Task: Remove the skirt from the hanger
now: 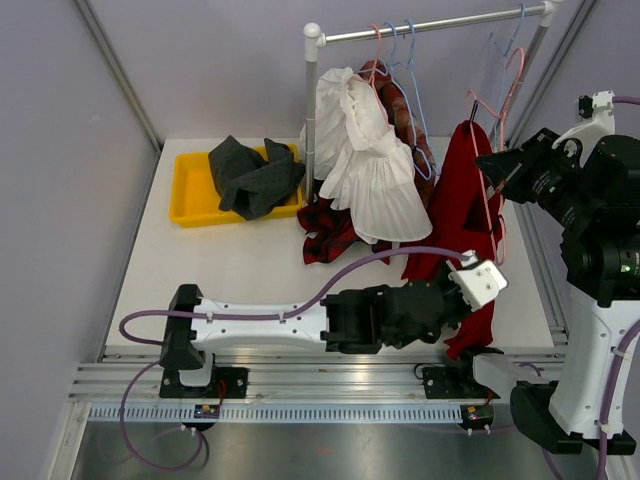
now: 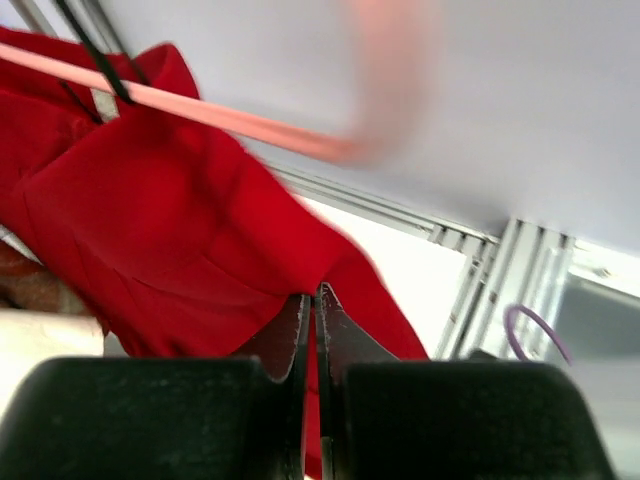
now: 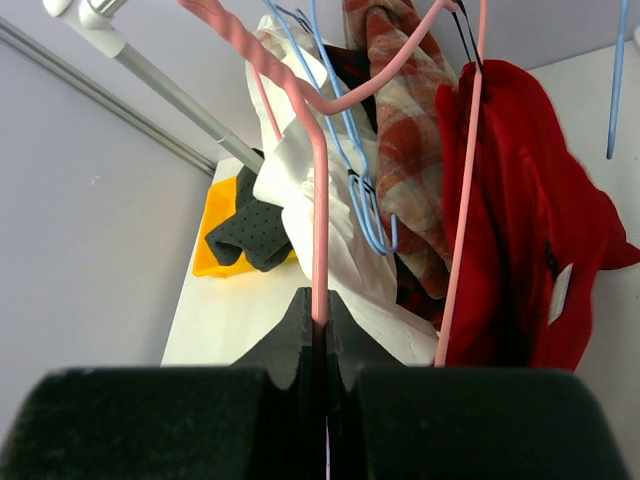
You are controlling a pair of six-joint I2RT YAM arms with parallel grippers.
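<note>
- The red fabric skirt (image 1: 462,190) hangs on a thin pink wire hanger (image 3: 318,200) at the table's right side. Its lower part trails toward the near edge.
- The left gripper (image 2: 313,305) is clamped on the skirt partway down.
- The right gripper (image 3: 322,310) is pinched tight around the hanger's pink wire.
- Just beside the skirt, a white pleated garment (image 1: 375,180) hangs from the silver metal rail (image 1: 430,28).
- A yellow plastic tray (image 1: 190,195) at the far left holds dark grey cloth (image 1: 255,175).

Your left arm (image 1: 260,325), white link, black base and wrist, white camera block, purple cable (image 1: 345,270) along it, your right arm (image 1: 590,370), white column, black joints, right tool (image 3: 320,300), dark wedge fingers (image 3: 288,338).
</note>
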